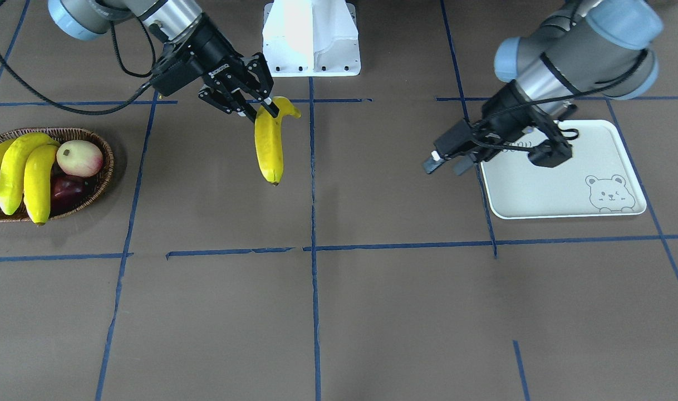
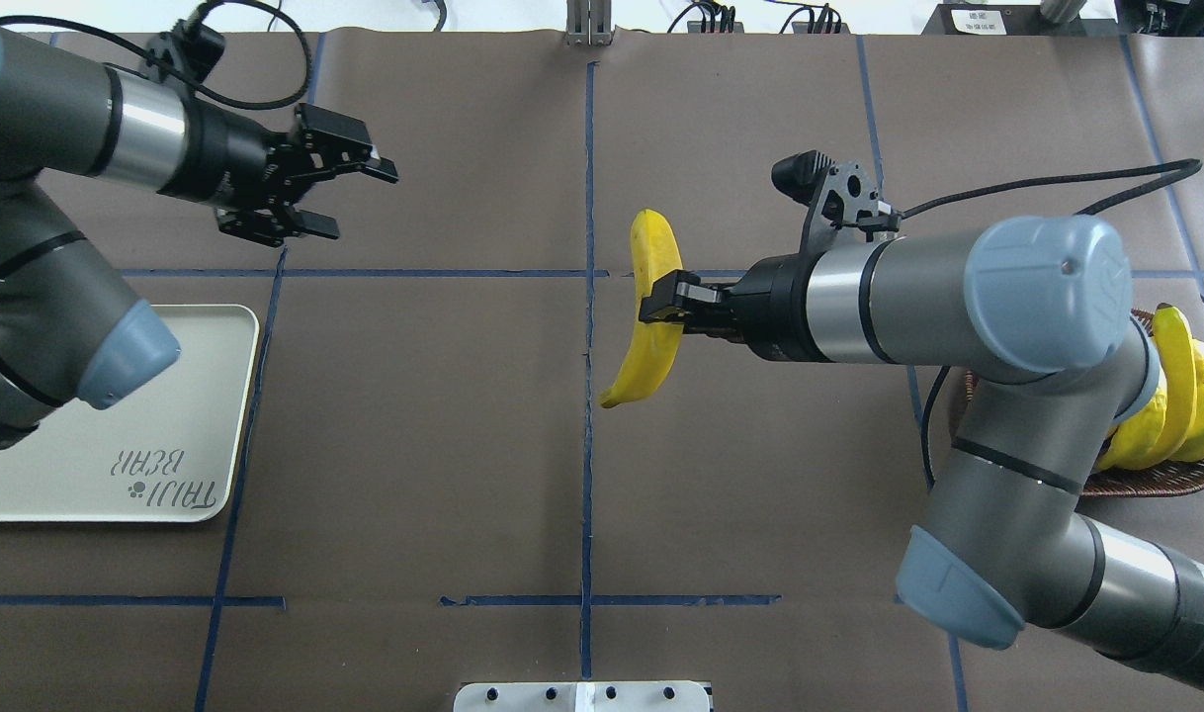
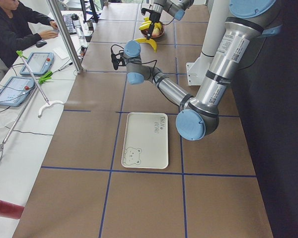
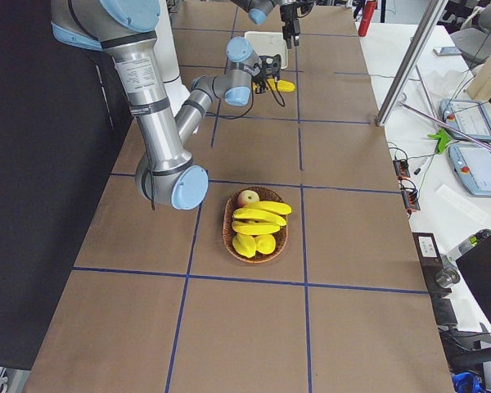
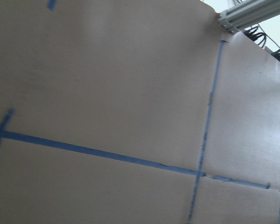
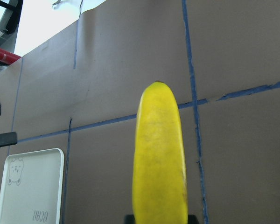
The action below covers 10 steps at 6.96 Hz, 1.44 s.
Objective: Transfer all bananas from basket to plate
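Between the right fingers [image 2: 673,290], clamped about mid-length and clear of the surface [image 2: 414,445]: one banana [image 2: 656,351]. Well to the left of them, the left fingers [image 2: 315,226], spread wide and empty, with the plate [image 2: 207,396] near beside. Likely a hand-over: carry level toward those, offer a free end, let go only once gripped. To the right, in the basket [image 2: 1156,483], more bananas [image 2: 1177,376].

In the overhead view the right arm comes in from 4 o'clock, forearm level, wrist aimed toward 9 o'clock. The right gripper [image 2: 661,302] is clamped across a banana [image 2: 651,247]. The left arm enters from 9 o'clock. The left gripper [image 2: 357,200] points toward 3 o'clock with its fingers spread apart.
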Motion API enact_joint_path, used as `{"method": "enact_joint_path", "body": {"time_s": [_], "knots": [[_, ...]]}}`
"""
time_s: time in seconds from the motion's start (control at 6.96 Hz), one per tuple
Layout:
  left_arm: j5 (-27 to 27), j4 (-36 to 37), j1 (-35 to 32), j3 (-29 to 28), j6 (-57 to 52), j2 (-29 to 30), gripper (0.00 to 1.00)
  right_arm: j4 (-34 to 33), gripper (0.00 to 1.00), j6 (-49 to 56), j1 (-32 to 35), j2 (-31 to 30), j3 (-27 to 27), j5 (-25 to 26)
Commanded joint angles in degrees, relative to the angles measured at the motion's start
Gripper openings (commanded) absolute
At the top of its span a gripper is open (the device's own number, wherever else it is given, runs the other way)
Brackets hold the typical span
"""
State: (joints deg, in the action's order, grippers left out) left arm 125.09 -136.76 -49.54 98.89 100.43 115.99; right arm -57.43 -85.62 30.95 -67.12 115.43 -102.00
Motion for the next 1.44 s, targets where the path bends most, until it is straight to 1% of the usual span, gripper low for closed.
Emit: {"method": "enact_joint_path", "body": {"time_s": [0.0, 0.14, 0.29, 0.57, 0.86, 1.15, 1.29], "knots": [[-2.3, -0.5, 4.7, -0.5, 5.4, 5.5, 0.99, 0.9, 0.02, -0.4, -4.5, 0.1, 0.0, 4.0], [-3.4, -0.4, 5.8, -0.8, 6.8, 6.9, 0.99, 0.9, 0.02, -0.3, -6.1, 0.9, 0.0, 5.6], [-5.6, -0.5, 8.0, -0.8, 6.9, 7.8, 0.99, 0.9, 0.02, -0.3, -6.9, 1.2, 0.0, 7.0], [-10.1, -0.4, 12.4, -0.9, 7.0, 8.8, 0.99, 0.9, 0.02, -0.4, -7.0, 1.4, 0.2, 7.1], [-10.9, -0.4, 15.6, -0.9, 6.9, 8.7, 0.99, 0.9, 0.02, -0.3, -7.0, 1.4, 0.2, 7.1], [-14.8, -0.4, 18.1, -0.9, 6.8, 8.8, 0.98, 0.9, 0.02, -0.4, -7.0, 1.6, 0.2, 7.1], [-14.9, -0.4, 18.2, -0.8, 7.0, 8.9, 0.79, 0.8, 0.02, -0.4, -7.0, 1.6, 0.2, 7.2]]}}
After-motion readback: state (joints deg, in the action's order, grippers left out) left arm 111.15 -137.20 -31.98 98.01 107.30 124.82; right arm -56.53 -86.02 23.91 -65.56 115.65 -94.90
